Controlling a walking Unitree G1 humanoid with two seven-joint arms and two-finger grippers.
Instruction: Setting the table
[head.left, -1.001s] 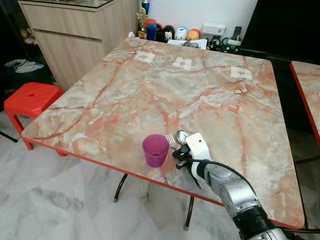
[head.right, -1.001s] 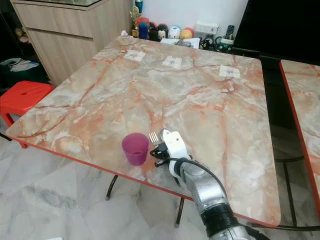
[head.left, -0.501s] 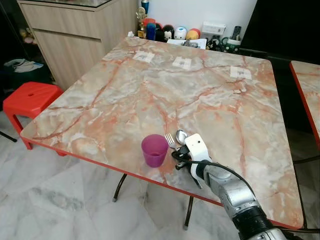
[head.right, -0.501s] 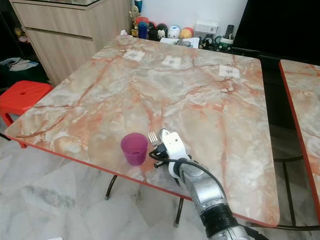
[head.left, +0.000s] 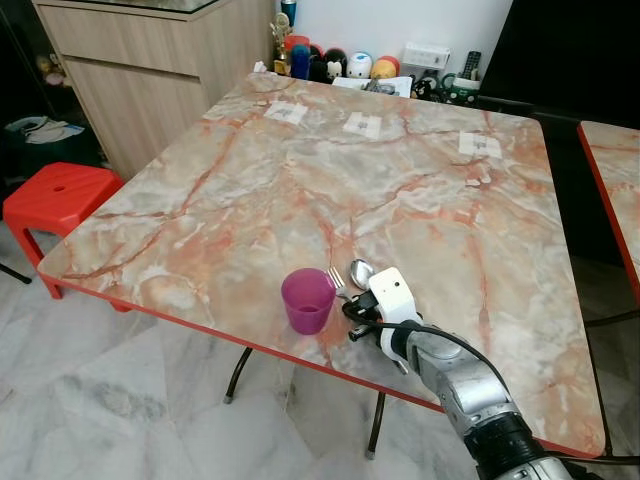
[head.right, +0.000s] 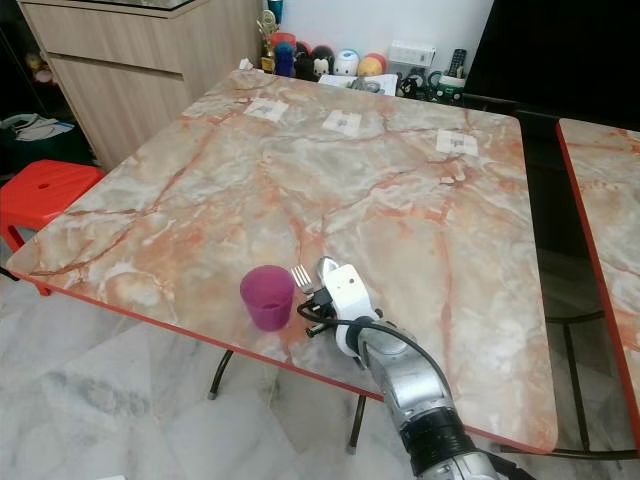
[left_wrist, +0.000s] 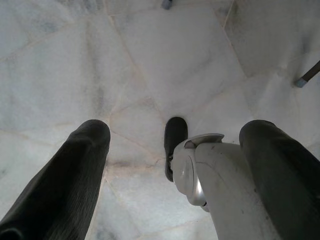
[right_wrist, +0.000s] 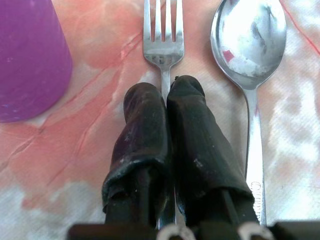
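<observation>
A purple cup (head.left: 307, 299) stands near the front edge of the marble table (head.left: 400, 200). Just to its right a fork (right_wrist: 162, 35) and a spoon (right_wrist: 248, 45) lie flat side by side, heads pointing away from me. My right gripper (right_wrist: 167, 92) rests low over the table, shut on the fork's handle, whose neck comes out between the two fingertips. The spoon lies free beside the fingers, apart from them. In the left wrist view my left gripper (left_wrist: 177, 131) hangs open over the floor, with nothing between its fingers.
Small paper labels (head.left: 364, 125) lie on the far half of the table, and toys and cups (head.left: 360, 68) crowd its back edge. A red stool (head.left: 60, 195) and a wooden cabinet (head.left: 150, 80) stand to the left. A second table (head.left: 615, 150) begins at the right.
The view has shifted slightly. The right gripper, fork, spoon and cup keep their places.
</observation>
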